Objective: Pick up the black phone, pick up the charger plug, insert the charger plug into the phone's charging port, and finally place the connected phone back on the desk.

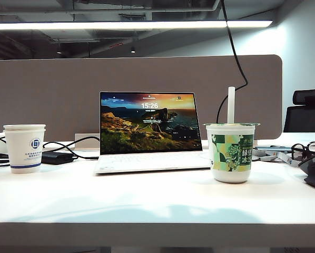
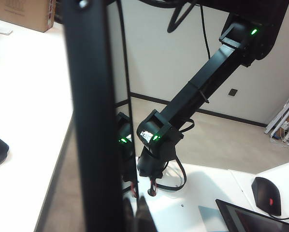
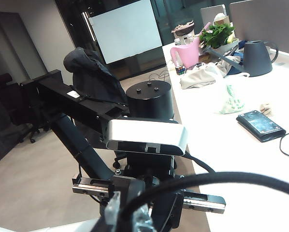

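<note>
Phone and cable held up off the desk, both pincers closed.
Exterior view: the desk (image 1: 147, 205) carries an open laptop (image 1: 147, 132), a paper cup (image 1: 25, 147) on the left and a green drink cup (image 1: 230, 153) on the right. Left wrist view: the black phone (image 2: 93, 121) stands upright, close to the camera; beyond it are the right arm's links and a black cable (image 2: 176, 181), plug indiscernible. Right wrist view: the left gripper (image 3: 135, 212) faces the camera, fingers drawn together, apparently clamping the phone.

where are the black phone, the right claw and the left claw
black phone (image 2: 121, 150): left wrist view, on its reflective screen.
right claw (image 2: 143, 188): right wrist view, between its fingertips, at the bottom edge.
left claw (image 3: 151, 208): right wrist view, between its fingers, below the silver camera (image 3: 147, 137).
</note>
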